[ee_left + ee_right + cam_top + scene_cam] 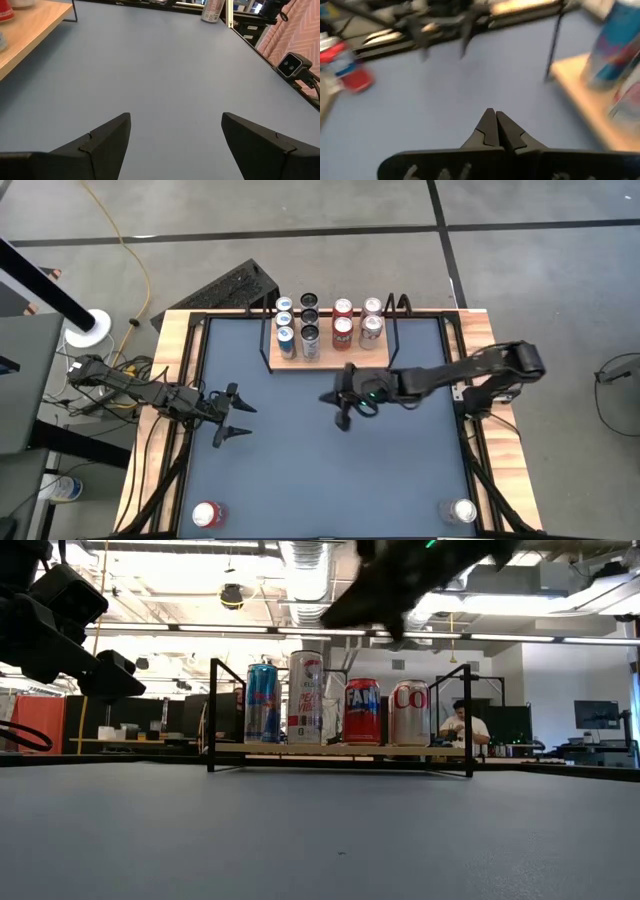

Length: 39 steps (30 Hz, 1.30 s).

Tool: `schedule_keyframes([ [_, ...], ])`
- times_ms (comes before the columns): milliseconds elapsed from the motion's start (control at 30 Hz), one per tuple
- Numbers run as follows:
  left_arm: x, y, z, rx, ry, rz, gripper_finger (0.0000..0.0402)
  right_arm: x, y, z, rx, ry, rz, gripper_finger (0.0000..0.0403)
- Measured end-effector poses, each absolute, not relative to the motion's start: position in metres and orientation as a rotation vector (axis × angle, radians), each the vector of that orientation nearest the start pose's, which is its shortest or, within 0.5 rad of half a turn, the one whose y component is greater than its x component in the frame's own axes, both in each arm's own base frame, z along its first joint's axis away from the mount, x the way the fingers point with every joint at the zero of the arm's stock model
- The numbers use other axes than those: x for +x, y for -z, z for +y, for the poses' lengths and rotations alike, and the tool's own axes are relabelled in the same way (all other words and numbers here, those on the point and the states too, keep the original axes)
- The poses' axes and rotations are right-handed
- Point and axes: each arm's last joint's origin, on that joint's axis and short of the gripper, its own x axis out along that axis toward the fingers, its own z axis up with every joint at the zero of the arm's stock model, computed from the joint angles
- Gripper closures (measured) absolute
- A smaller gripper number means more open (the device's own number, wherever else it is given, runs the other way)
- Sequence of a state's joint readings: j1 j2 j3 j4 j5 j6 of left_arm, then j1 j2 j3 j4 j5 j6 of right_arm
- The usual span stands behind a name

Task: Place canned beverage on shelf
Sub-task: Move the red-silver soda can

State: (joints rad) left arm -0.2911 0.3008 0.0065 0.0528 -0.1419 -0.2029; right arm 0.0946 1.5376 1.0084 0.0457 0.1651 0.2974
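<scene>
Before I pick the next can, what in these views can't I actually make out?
- Back-row cans on the shelf: in the low view the front cans hide them.
- Can labels: too small in the high view, blurred in the right wrist view.
- Red can and silver can at the table's near corners: outside the low view.
- Right pincer: cut off by the low view's top edge.

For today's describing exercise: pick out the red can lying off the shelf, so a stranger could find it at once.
Start at the dark-blue table and go to its near corner on the left arm's side. The red can stands there alone, far from the shelf. The other loose can, at the opposite near corner, is silver.
</scene>
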Motion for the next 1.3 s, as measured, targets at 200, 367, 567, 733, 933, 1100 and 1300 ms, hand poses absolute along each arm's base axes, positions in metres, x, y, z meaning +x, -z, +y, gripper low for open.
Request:
schedule_keyframes([
  [200,0.11,-0.145,-0.029,-0.15,0.124,0.25,0.01,0.291,-0.277,0.07,0.441,0.007,0.65,0.0403],
  [367,0.11,-0.145,-0.029,-0.149,0.124,0.251,0.01,0.254,-0.302,0.1,0.583,0.009,0.842,0.0403],
  [567,0.11,-0.145,-0.029,-0.15,0.124,0.25,0.01,0.233,-0.319,0.134,0.595,-0.039,0.863,0.0403],
  [733,0.11,-0.145,-0.029,-0.149,0.124,0.25,0.01,0.225,-0.32,0.158,0.518,-0.092,0.804,0.0403],
  [933,0.11,-0.145,-0.029,-0.149,0.124,0.251,0.01,0.223,-0.317,0.167,0.519,-0.031,0.765,0.0403],
  [1100,0.11,-0.145,-0.029,-0.149,0.124,0.25,0.01,0.226,-0.309,0.174,0.577,-0.003,0.802,0.0403],
  [1300,0.11,-0.145,-0.029,-0.15,0.124,0.251,0.01,0.235,-0.292,0.186,0.55,-0.099,0.916,0.0403],
])
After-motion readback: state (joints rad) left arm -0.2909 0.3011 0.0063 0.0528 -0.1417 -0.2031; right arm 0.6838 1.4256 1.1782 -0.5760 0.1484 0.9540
